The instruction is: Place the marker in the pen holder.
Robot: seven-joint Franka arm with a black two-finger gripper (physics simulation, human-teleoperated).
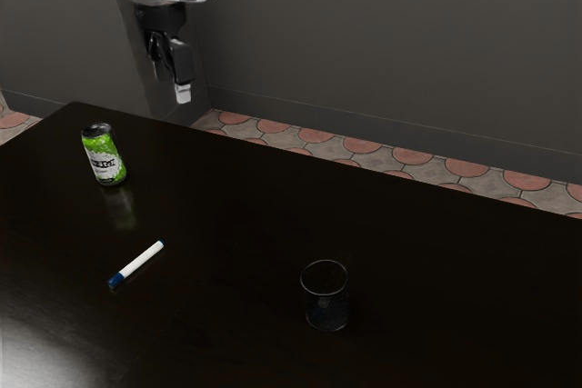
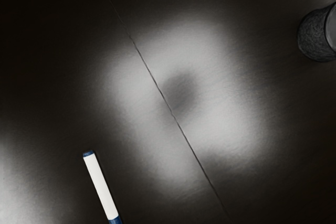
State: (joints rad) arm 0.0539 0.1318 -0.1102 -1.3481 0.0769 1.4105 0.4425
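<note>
My gripper (image 1: 171,86) is high at the upper left of the exterior view, above the table's far side, open with nothing between its fingers. The white marker with blue ends (image 1: 137,263) lies flat on the dark table (image 1: 227,215), well below the hand and nearer the camera. In the wrist view the marker (image 2: 101,186) shows near the lower edge. A clear, dark-tinted round cup, the pen holder (image 1: 326,295), stands upright toward the exterior view's right, apart from the marker. The holder (image 2: 316,35) is partly cut off at the wrist view's edge.
A green and white can (image 1: 104,154) stands on the table at the exterior view's left, beyond the marker. The table's far edge runs below the grey wall (image 1: 382,52), with a tiled floor (image 1: 364,154) behind it.
</note>
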